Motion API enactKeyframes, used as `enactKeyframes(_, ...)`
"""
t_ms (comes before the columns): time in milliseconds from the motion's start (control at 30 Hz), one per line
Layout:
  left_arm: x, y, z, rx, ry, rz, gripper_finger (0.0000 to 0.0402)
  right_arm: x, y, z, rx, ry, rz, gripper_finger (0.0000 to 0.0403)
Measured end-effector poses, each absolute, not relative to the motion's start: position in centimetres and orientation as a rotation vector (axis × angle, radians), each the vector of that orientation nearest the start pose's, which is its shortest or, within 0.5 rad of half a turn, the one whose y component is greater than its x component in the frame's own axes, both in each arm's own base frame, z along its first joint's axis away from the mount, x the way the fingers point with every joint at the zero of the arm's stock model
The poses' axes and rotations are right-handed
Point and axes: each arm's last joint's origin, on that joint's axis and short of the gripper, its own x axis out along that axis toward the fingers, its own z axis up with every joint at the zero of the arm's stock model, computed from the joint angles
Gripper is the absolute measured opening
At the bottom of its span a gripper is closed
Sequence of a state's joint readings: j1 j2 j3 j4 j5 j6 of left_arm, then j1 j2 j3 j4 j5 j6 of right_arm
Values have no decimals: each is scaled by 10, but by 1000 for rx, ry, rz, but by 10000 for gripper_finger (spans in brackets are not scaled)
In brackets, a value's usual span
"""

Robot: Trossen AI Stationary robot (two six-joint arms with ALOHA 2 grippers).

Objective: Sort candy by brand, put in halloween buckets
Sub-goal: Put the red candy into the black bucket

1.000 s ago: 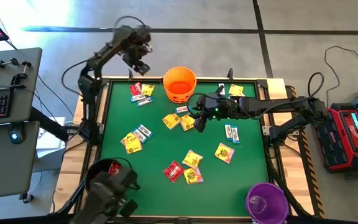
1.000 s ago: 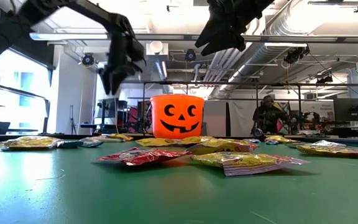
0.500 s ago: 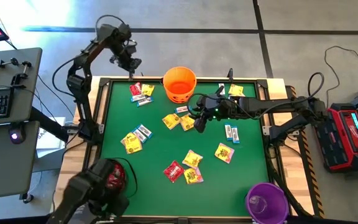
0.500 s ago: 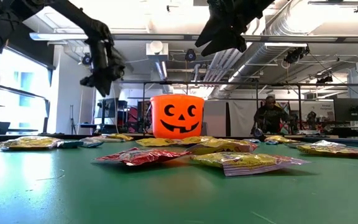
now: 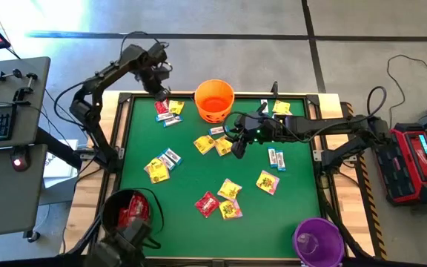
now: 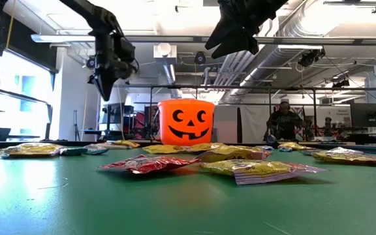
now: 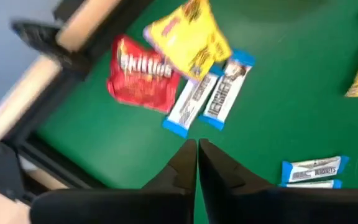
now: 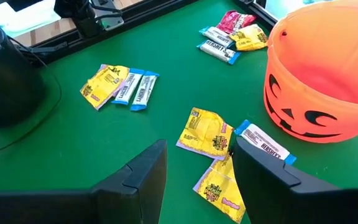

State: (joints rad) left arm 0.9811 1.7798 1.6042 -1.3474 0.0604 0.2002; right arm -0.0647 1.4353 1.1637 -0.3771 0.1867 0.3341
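So, sorting is barely underway: most of the small shiny wrapped candy packets are scattered across the green felt surface (image 5: 199, 178), and only the black round plastic bucket (image 5: 130, 211) at the near left corner shows some red packets inside. The orange pumpkin-face plastic bucket (image 5: 213, 100) sits at the far edge, the purple round plastic bucket (image 5: 318, 239) at the near right corner.

The left gripper (image 5: 159, 81) hangs over the far left corner with its jaws closed on nothing. Right below and slightly ahead of it is a little cluster: a red Skittles packet (image 7: 138, 73), a yellow packet (image 7: 188, 37) and two white-and-blue bars (image 7: 208, 98) lying side by side, long axes pointing roughly away from the jaws. That arm is clearly the nearer one to this cluster.

The right gripper (image 5: 237, 145) hovers mid-surface with jaws open and empty, straddling above two yellow packets (image 8: 210, 134), just near-right of the orange bucket.
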Motion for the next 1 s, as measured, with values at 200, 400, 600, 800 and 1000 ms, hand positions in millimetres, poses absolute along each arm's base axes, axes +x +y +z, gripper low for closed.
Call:
enactKeyframes(200,215,250,259,-615,1463,678,33,312,-26,299,278,602,-348,169)
enactKeyframes(400,239,234,240,-640,1380,879,105,312,-26,299,276,601,-355,169)
enactKeyframes(600,246,243,221,-749,1303,1030,144,312,-26,299,275,599,-359,169)
enactKeyframes(800,250,250,194,-740,1400,1106,154,312,-26,299,277,599,-360,169)
enactKeyframes(1000,247,257,175,-728,1459,1200,155,312,-26,299,282,599,-361,169)
